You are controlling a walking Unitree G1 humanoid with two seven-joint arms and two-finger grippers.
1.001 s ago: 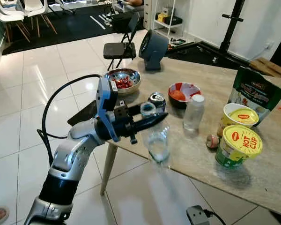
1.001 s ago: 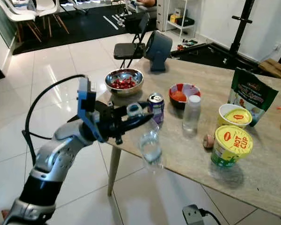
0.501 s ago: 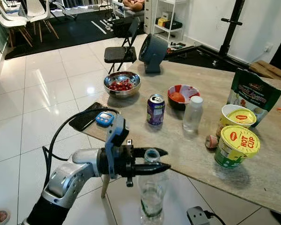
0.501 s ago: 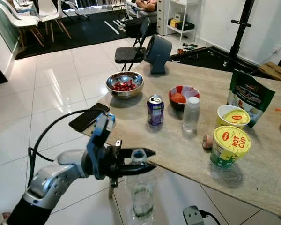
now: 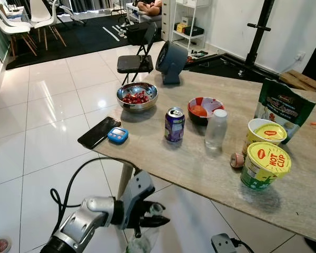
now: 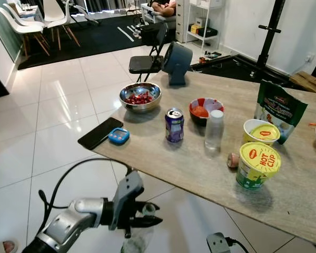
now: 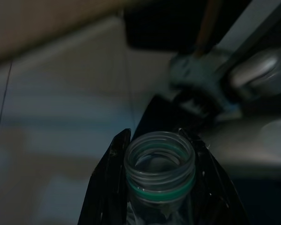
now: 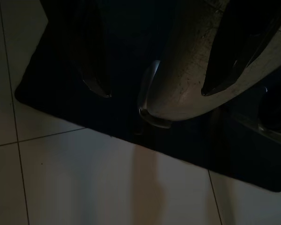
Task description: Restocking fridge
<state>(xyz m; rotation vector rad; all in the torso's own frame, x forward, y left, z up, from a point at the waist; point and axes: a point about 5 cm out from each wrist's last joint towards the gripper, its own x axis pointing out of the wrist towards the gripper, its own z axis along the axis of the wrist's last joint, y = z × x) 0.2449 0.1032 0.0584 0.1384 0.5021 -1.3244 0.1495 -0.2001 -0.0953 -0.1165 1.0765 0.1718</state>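
Gripping an uncapped clear bottle (image 5: 142,240) by its neck, the left gripper (image 5: 157,216) hangs low over the floor, fingers (image 7: 107,187) closed on either side. Beyond it the table (image 5: 200,168) carries a phone (image 5: 99,132), can (image 5: 174,124) and cups (image 5: 266,165). Right gripper (image 8: 154,89) idles with fingers spread.

head views: bright, sharp, floor glare | wrist views: dim, soft

Glossy white floor tiles (image 5: 47,121) catch the light — a pale stone-look table (image 5: 210,174) stands on them. Beyond it a black folding chair (image 5: 134,55), white chairs (image 5: 21,21) on a dark rug (image 5: 89,34) — and a white wall (image 5: 289,26) with shelving (image 5: 187,23).
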